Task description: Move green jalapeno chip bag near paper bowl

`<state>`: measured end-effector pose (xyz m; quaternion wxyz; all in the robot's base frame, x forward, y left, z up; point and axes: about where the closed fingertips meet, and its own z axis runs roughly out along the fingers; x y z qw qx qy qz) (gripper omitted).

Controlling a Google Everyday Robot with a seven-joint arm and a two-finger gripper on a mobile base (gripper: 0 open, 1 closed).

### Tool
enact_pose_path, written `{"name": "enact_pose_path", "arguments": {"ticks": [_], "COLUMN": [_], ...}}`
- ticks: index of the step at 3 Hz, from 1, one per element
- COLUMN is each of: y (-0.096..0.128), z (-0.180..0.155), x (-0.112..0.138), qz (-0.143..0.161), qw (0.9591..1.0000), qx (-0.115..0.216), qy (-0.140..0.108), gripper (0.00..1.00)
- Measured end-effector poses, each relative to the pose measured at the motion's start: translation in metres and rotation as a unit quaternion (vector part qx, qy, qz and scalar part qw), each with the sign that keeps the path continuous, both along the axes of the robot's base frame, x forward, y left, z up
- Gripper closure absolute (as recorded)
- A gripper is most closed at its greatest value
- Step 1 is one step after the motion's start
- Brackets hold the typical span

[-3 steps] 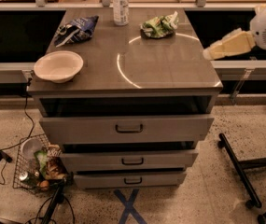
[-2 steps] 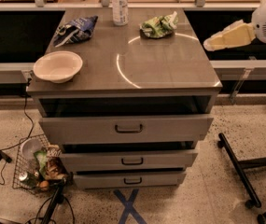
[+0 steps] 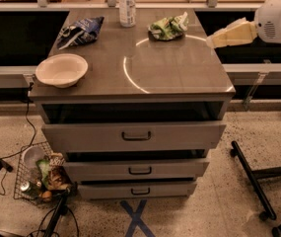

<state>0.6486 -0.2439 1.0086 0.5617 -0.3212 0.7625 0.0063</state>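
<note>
Meanwhile, the gripper (image 3: pixel 218 38) hangs off the tabletop's (image 3: pixel 179 73) right edge — whether it is clenched, I cannot tell.
By the back edge lies the green jalapeno chip bag (image 3: pixel 167 27) — paper bowl (image 3: pixel 61 69) at front-left corner.

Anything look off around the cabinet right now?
The three drawers stand partly open. A cluttered wire basket sits on the floor, left. The gripper hovers off the right edge, apart from the green jalapeno chip bag.

Colours on a grey-brown top (image 3: pixel 179 68)
Cream gripper (image 3: pixel 214 41) at the right edge; leftward, white-patched green jalapeno chip bag (image 3: pixel 168 27), then dark blue bag (image 3: pixel 81 29) and off-white paper bowl (image 3: pixel 56 81).
</note>
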Motion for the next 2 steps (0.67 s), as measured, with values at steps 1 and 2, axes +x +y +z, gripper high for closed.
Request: {"name": "enact_pose_path", "arguments": {"ticks": [1,2], "y": [0.025,0.048], "z": [-0.003,-0.012], "x": [0.064,0.126], "qz": [0.002,0.007], "qw": [0.9975,0.9935], "qx": [0.062,0.102], "qy": [-0.033,-0.051], "gripper": [0.0,0.0]}}
